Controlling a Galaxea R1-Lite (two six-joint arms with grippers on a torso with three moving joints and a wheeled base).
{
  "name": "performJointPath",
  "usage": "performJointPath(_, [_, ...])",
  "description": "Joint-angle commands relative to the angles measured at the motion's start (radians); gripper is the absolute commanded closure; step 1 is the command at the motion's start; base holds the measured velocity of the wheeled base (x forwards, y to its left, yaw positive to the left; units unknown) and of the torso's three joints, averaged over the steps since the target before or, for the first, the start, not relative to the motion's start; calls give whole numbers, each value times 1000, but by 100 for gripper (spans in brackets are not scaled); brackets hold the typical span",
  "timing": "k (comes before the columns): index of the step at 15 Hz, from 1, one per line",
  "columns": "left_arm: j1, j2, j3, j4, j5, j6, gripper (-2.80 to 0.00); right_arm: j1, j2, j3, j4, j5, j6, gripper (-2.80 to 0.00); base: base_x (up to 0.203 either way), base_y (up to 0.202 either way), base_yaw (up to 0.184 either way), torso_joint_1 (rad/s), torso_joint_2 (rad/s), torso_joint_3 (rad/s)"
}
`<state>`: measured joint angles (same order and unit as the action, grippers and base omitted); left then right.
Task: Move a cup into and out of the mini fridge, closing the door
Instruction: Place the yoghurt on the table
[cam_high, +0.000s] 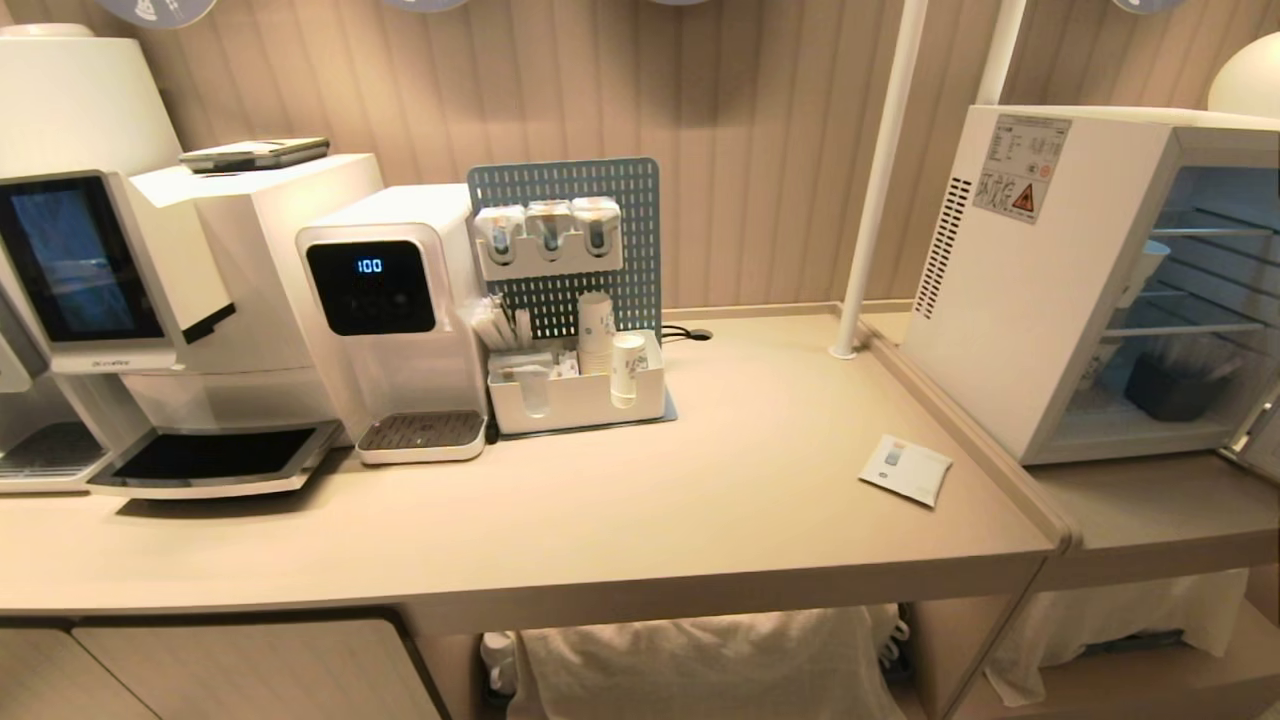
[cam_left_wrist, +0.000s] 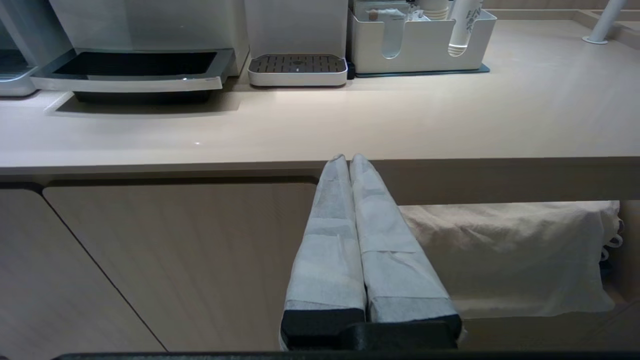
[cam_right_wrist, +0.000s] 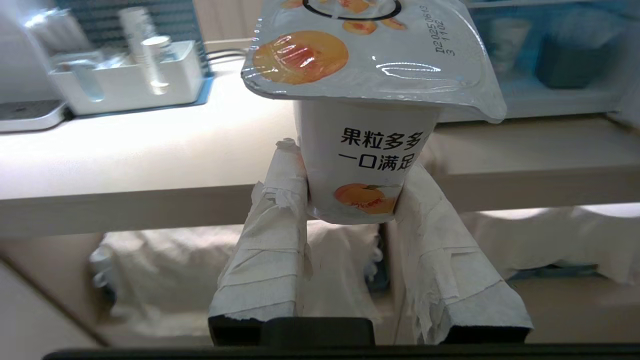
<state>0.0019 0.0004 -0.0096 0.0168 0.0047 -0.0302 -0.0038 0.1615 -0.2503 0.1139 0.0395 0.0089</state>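
Note:
In the right wrist view my right gripper (cam_right_wrist: 352, 160) is shut on the cup (cam_right_wrist: 365, 150), a white yogurt cup with a wide foil lid, orange fruit pictures and dark text. The taped fingers clamp its lower body and hold it upright in front of the counter edge. The mini fridge (cam_high: 1020, 300) stands at the right on a lower counter section, its wire shelves exposed. Of the door (cam_high: 1264, 438), swung open, only a sliver shows at the right edge. My left gripper (cam_left_wrist: 348, 159) is shut and empty, parked just below the counter's front edge. Neither arm shows in the head view.
A coffee machine (cam_high: 150, 300), a water dispenser (cam_high: 385, 320) and a white organiser (cam_high: 580, 395) with paper cups line the back left. A sachet (cam_high: 905, 470) lies near a raised lip beside the fridge. A white pole (cam_high: 875, 180) rises there. A dark tub (cam_high: 1170, 390) sits inside the fridge.

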Motion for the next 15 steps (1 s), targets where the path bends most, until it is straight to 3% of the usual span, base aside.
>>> performJointPath(1, [1,0,0,0,0,0,0,0,263,-66,8,55,11,0,0,0,0,0,0,0])
performJointPath(4, [1,0,2,-1,0,0,0,0,532,-60,-103,122,20,0,0,0,0,0,0,0])
performJointPath(8, [1,0,2,-1,0,0,0,29,748,37,-430,153,26,0,19,0,1,0,0,0])
performJointPath(15, [1,0,2,-3,0,0,0,72,1005,69,-533,154,10,0,146,0,-1,3,3,1])
